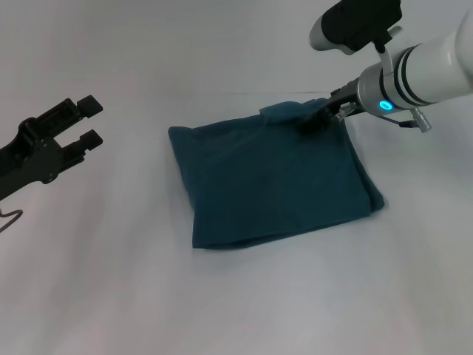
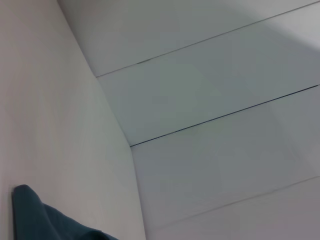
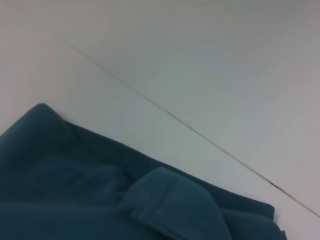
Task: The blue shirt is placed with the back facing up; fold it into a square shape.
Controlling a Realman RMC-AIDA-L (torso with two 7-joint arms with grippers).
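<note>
Surface: white tabletop (image 1: pixel 244 303) fills the head view, plain and matte; in the wrist views it meets pale wall panels (image 2: pixel 215 75) with thin dark seams.

Blue shirt: the blue shirt (image 1: pixel 273 181) lies near the middle of the table, toward my right side, already folded into a rough four-sided packet, slightly skewed. Its surface is plain dark teal, with no lettering showing on the side that faces up.

Shirt edges: the near edge shows stacked layers, and the right near corner bulges a little with doubled cloth. At the far right corner a small flap of fabric with a hemmed edge sits raised above the rest; my right wrist view shows this flap close up as a rounded fold standing off the flat cloth.

My right gripper: my right gripper (image 1: pixel 319 118) is over the shirt's far right corner, its dark fingertips just beside the raised flap. I cannot tell from these views whether it is pinching fabric, only touching it or clear of it, nor how far apart its fingers stand.

My right arm: the white forearm, with a glowing blue ring, comes in from the upper right of the head view, slanting down to that corner.

My left gripper: my left gripper (image 1: pixel 87 121) hovers over bare table well to the left of the shirt, not touching it. Its two black fingers are spread apart with nothing between them.

Left wrist view: only one corner of the shirt shows, low in the picture, with the table and wall beyond.
</note>
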